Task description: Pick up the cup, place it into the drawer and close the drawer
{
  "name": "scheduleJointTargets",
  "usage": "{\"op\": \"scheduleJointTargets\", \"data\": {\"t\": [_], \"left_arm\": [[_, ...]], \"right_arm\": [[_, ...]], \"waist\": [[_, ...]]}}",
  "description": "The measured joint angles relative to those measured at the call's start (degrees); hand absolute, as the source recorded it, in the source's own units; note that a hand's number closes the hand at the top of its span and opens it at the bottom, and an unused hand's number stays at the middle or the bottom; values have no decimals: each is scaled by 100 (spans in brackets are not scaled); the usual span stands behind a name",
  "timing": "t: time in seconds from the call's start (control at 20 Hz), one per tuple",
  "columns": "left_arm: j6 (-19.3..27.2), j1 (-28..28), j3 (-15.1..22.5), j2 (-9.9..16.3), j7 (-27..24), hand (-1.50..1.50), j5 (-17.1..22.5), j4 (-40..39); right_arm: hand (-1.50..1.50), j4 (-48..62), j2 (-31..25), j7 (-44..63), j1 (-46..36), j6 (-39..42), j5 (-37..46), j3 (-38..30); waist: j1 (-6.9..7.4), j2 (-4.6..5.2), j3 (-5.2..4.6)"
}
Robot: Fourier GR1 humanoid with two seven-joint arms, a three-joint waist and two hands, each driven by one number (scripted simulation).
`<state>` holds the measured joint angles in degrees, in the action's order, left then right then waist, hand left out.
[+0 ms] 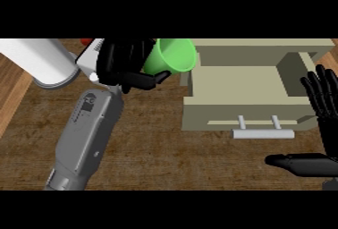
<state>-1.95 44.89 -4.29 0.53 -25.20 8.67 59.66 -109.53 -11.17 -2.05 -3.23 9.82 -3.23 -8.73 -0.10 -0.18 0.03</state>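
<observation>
Left hand (125,60) curled round the green cup (173,56), fingers and thumb wrapped on its side. Cup tipped over, open mouth facing to the right and a bit up. Held up off the brown surface (152,147), just right of the hand's fingers. Cup's rim right at the left edge of the open drawer (241,89), partly over its wall, not down inside. Grey forearm (86,134) running from the bottom edge up to the left hand.

Drawer pulled out toward the bottom, pale beige, box part bare to see. Silver handle (263,133) on its front, well right of the left hand and lower.

Right hand (321,96) at the far right edge, past the drawer's right wall. Fingers straight and spread, pointing up, holding nothing. Thumb (297,162) sticking out to the left, below the drawer's front. Resting there, not touching the cup.

Big white round thing (43,62) lying just left of the left hand. Small red bit (86,41) peeking out above it, too hidden to tell what.
</observation>
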Motion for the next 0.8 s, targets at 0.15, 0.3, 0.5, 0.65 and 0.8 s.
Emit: {"op": "scheduleJointTargets", "data": {"t": [0.15, 0.3, 0.5, 0.65, 0.8], "left_arm": [[433, 495, 242, -27, 405, 150, 33, -80], [818, 949, 427, -40, 682, 150, 61, -263], [1235, 1460, 688, -47, 713, 150, 350, -886], [1435, 1895, 811, -50, 791, 150, 619, -1399], [1628, 2124, 1103, -52, 762, 150, 978, -1799]], "right_arm": [[-150, 98, 40, -128, 20, 21, 21, 3], [-150, 103, 67, -186, 47, 39, 55, 28], [-150, -3, -31, -78, 39, 160, -123, -93], [-150, 78, -46, -115, 2, 204, -121, -101], [-150, 67, -65, -72, -39, 216, -103, -103]], "waist": [[-36, 10, -1], [-59, 17, -1], [-127, 35, -1], [-158, 44, -1], [-183, 48, 0]]}}
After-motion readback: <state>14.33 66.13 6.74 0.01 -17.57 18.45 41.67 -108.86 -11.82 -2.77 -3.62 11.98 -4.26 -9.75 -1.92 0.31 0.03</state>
